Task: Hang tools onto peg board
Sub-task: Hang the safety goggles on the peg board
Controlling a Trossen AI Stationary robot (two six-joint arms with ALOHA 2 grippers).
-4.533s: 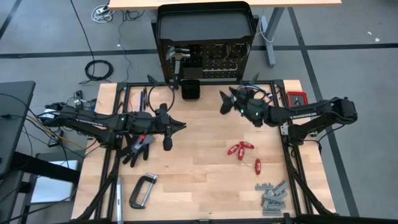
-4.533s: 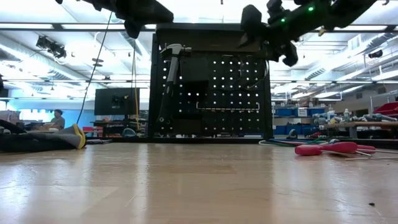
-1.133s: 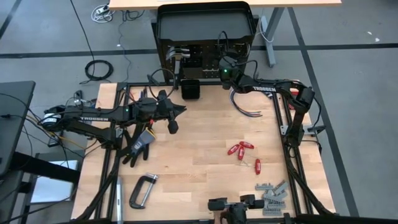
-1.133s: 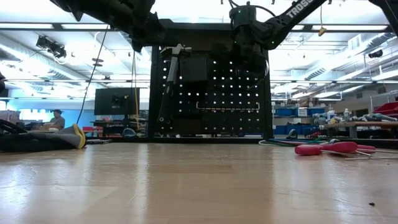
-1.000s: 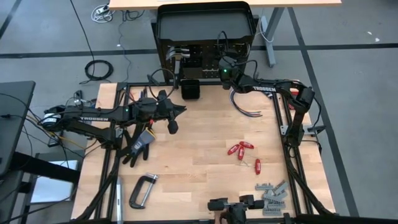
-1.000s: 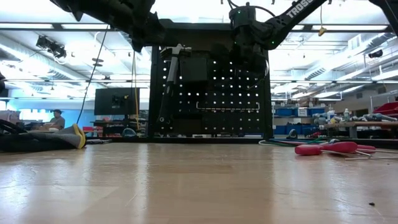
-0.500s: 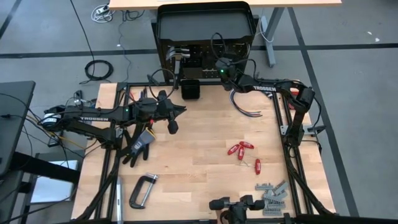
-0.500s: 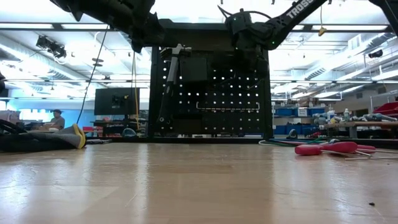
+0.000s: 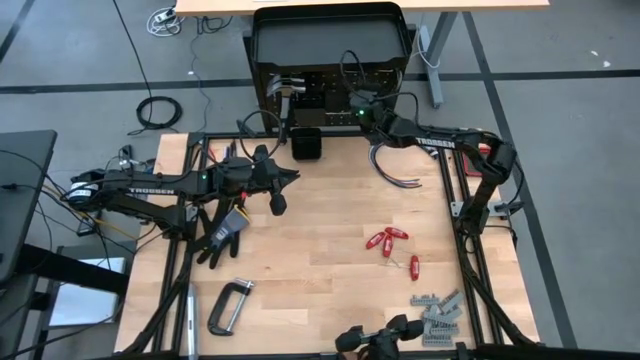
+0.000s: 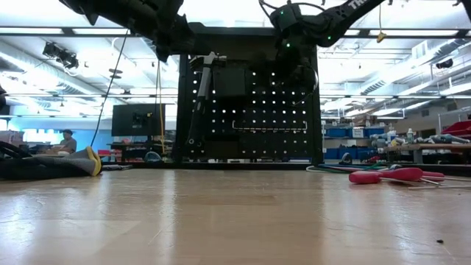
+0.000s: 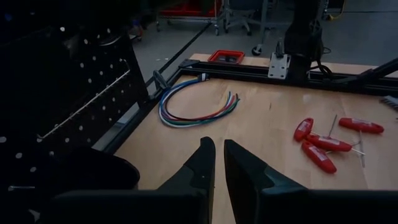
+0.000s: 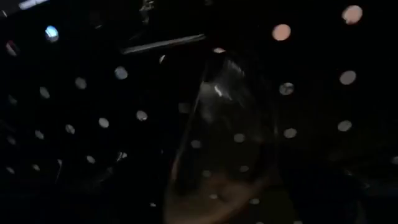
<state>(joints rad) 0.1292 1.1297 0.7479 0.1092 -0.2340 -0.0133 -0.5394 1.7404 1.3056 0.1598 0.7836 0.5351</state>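
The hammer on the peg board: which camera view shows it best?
The low view shows it best: the hammer hangs upright on the peg board, steel head on top, handle down. The high view shows only its head and foreshortened handle from above. Neither wrist view shows it.

Right claw (image 10: 294, 55) dark against the peg board (image 10: 250, 103), its finger spread and any load unreadable.
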